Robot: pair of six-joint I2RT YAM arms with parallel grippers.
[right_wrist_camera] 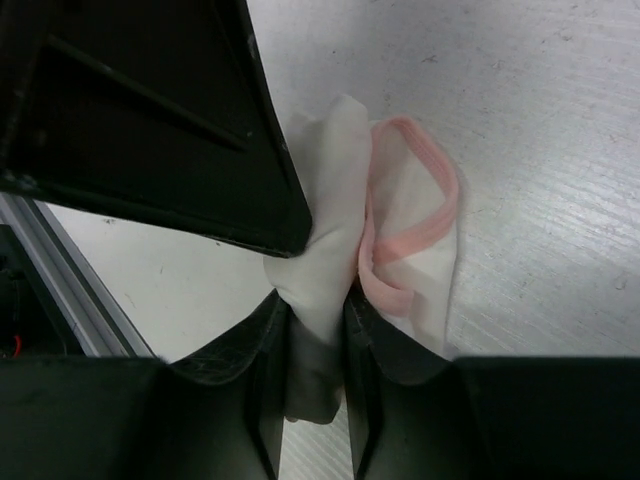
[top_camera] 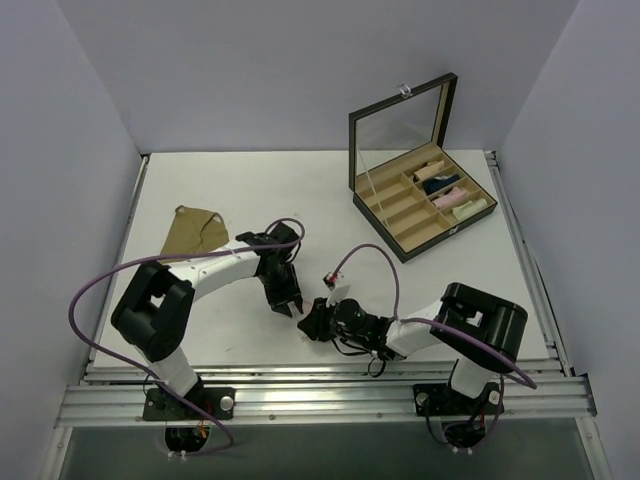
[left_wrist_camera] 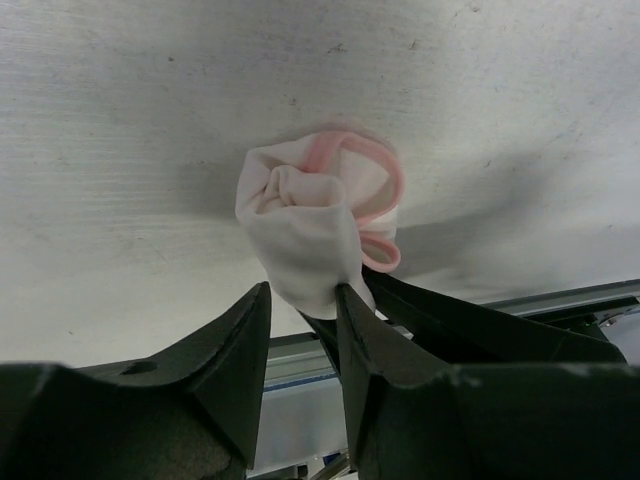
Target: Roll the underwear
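Item: white briefs (left_wrist_camera: 300, 215), pink-edged, bunched into a loose roll at 6 o'clock on the table (left_wrist_camera: 120, 120). Light, limp, likely to unroll. My right claw (right_wrist_camera: 318, 300) pinches it. Best hold: rolled core, not edging.

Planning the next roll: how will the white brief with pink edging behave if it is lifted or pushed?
Probably floppy: the white brief bunches into soft folds where the right gripper pinches it. Likely light, since the cloth looks thin. Its pink edging loops loose, so it may unroll if released.
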